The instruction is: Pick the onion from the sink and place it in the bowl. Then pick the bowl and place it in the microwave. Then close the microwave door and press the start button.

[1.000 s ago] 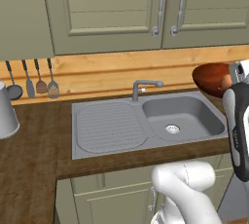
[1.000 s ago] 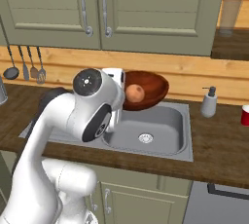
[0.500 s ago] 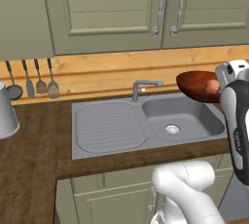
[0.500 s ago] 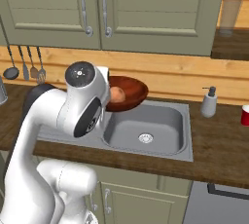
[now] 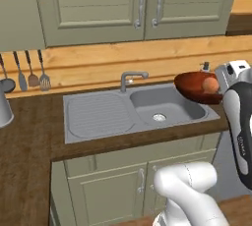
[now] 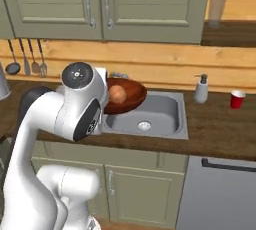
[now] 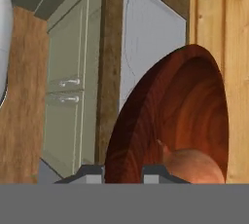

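We see the gripper [image 7: 123, 172] clamped on the bowl [image 5: 197, 86] rim, one finger on each side of the wall. Bowl is lifted above the sink [image 5: 133, 111], over the basin's right end in the left base view. Onion [image 6: 117, 94] sits inside the bowl. Soap bottle [image 6: 201, 88] and red cup [image 6: 237, 99] stand on the counter [image 6: 220, 124] right of the sink.

glossy white arm [image 6: 47, 139], dark joints, perhaps lettering
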